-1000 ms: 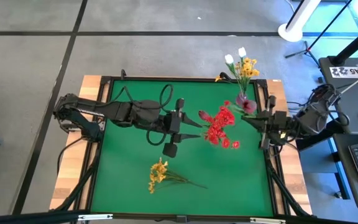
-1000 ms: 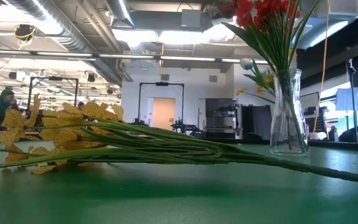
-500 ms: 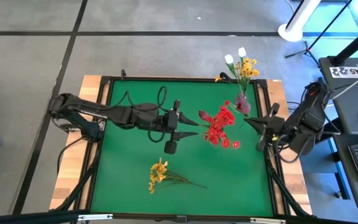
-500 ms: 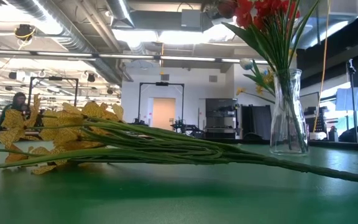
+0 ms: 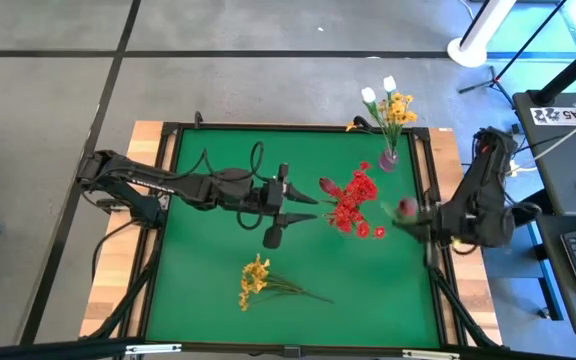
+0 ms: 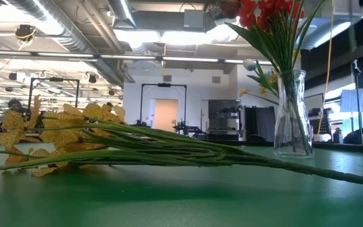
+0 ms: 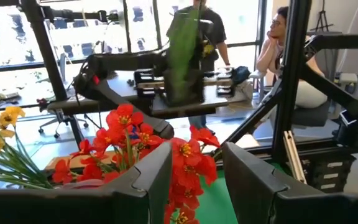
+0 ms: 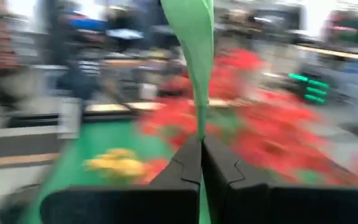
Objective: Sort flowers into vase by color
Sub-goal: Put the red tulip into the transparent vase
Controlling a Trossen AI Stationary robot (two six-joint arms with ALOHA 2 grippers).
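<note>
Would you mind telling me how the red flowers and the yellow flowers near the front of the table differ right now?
The red flowers stand upright in a glass vase; the yellow flowers lie flat on the table. The red ones sit near mid-table in front of the left gripper; the yellow ones lie apart, untouched. Both have long green stems.

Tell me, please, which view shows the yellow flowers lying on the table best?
The low view: the yellow flowers fill the foreground, blossoms and stems lying flat. The high view shows them small. The right wrist view shows a yellow blur; the left wrist view shows other yellow blossoms.
</note>
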